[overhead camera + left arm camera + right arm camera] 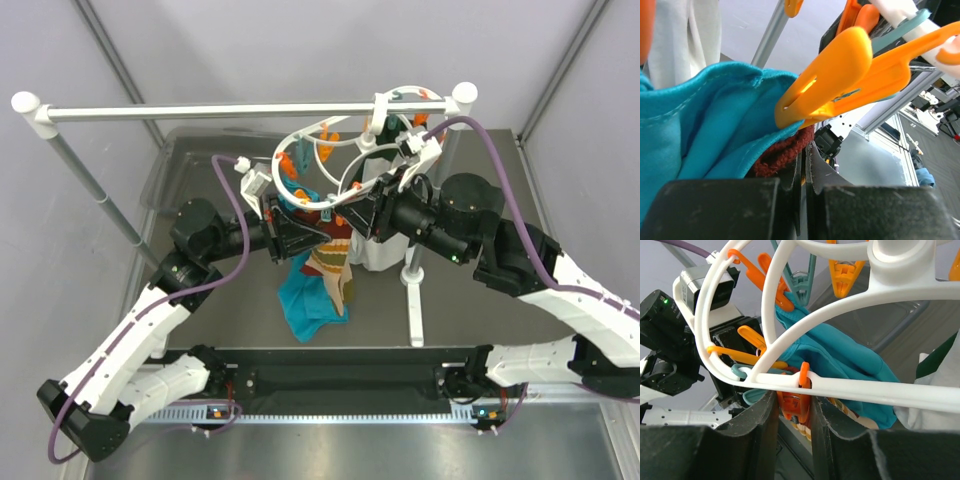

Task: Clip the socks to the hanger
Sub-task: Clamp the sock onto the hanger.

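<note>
The white ring hanger [340, 150] hangs from the rail, with orange and teal clips. A tan sock [330, 255] with a dark red section and stripes hangs below it, between both grippers. My left gripper [300, 232] is shut, with the sock's dark red edge [782, 152] at its fingertips [806, 147], just under a big orange clip [840, 80]. My right gripper [794, 399] reaches up under a hanger bar [865, 387], and its jaws close on a small orange clip [799, 407] from both sides. A striped bit of the sock [845, 410] shows behind it.
A large teal cloth [305, 300] hangs clipped to the hanger and fills the left part of the left wrist view [700, 125]. A white cloth [378, 250] hangs beside the right gripper. The long white rail [250, 108] stands on poles, with a foot [412, 275] near the right arm.
</note>
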You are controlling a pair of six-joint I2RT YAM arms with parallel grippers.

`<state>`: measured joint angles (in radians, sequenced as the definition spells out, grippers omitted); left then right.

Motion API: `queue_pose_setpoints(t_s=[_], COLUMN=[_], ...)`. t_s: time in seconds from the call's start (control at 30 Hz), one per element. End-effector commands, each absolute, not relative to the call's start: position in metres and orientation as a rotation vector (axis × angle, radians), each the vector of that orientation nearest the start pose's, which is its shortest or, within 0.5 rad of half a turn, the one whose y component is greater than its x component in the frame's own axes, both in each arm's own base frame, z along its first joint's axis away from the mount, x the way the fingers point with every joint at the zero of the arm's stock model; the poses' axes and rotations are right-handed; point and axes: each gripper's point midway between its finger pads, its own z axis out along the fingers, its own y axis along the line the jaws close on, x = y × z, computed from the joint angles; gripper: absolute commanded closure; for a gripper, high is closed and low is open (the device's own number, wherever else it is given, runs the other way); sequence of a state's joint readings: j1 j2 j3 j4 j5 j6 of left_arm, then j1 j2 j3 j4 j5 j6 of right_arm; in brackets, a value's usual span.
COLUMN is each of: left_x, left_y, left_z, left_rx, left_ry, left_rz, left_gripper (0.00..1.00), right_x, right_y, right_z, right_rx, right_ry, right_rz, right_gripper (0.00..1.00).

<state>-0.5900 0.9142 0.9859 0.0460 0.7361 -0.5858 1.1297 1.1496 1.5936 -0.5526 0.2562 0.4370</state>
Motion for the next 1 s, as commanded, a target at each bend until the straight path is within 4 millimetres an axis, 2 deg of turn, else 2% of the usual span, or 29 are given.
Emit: queue_pose_setpoints(t_s=[0.0,0.43,0.77,0.97], left_x=[0.157,0.126,0.129,0.135], left_y=[-0.273,-0.270,-0.270,-0.270], left_z=[0.416,0.413,0.417,0.414], left_rx=[0.711,0.887,0.872,0.849], left_ry=[1.402,1.336,1.306,1.325], left_rz=[-1.472,-1.528,-1.515,-1.487], left_gripper=[1.00,1.00,1.00,1.00], right_x=[0.156,0.153,0.142,0.135], right_y=[0.310,0.309,0.314,0.313], right_z=[0.400,0.413,0.404,0.413], right_rx=[-0.576,-0.621,-0.687,-0.690], right_ry=[1.880,1.833,1.844,1.814], right_rz=[0.907,0.921,0.967,1.019], right_gripper=[1.00,1.00,1.00,1.00])
